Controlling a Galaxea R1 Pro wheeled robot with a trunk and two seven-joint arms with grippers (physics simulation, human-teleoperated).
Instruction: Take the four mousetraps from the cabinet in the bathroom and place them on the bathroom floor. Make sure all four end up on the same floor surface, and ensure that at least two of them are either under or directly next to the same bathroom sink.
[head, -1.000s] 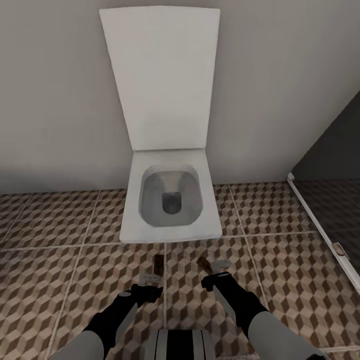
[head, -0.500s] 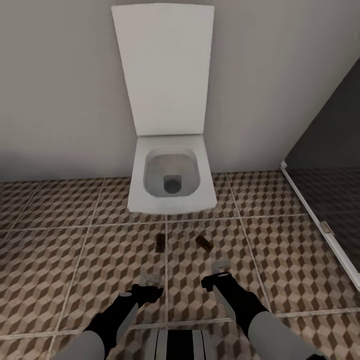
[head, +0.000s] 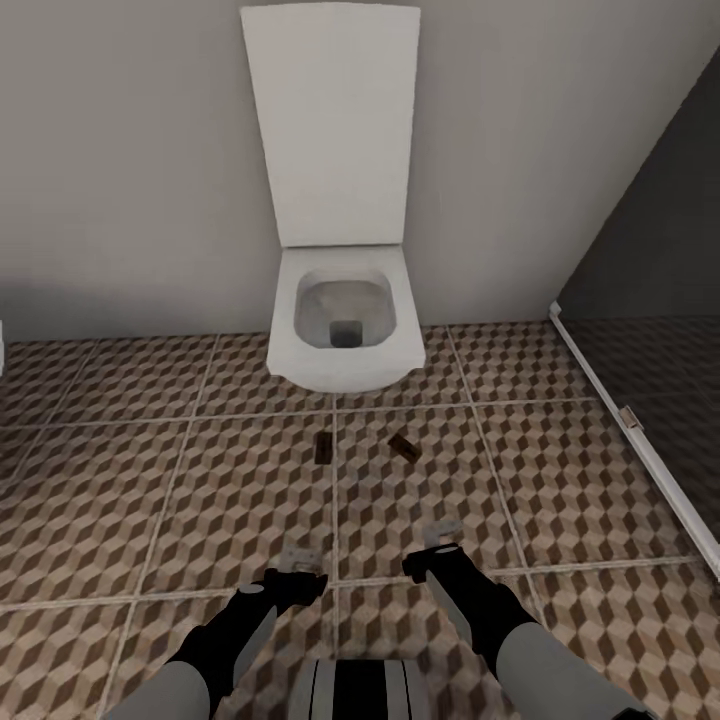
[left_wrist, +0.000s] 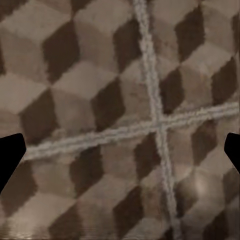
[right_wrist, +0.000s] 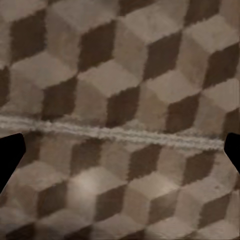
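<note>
Two mousetraps lie on the cube-patterned bathroom floor just in front of a toilet: one small brown board by a grout line, the other a little to its right and turned at an angle. My left gripper and right gripper hang low over the tiles, well short of the traps, both open and empty. In the wrist views the left gripper and right gripper have their dark fingertips spread to the picture's edges over bare tile. The cabinet and the sink are out of view.
A white wall-hung toilet with its lid up stands against the grey wall ahead. A dark glass partition with a white floor rail runs along the right. Open tiled floor spreads to the left.
The whole view has pulled back from the toilet, so the camera moved. The two traps stay where they lay on the tiles, now farther from both open grippers.
</note>
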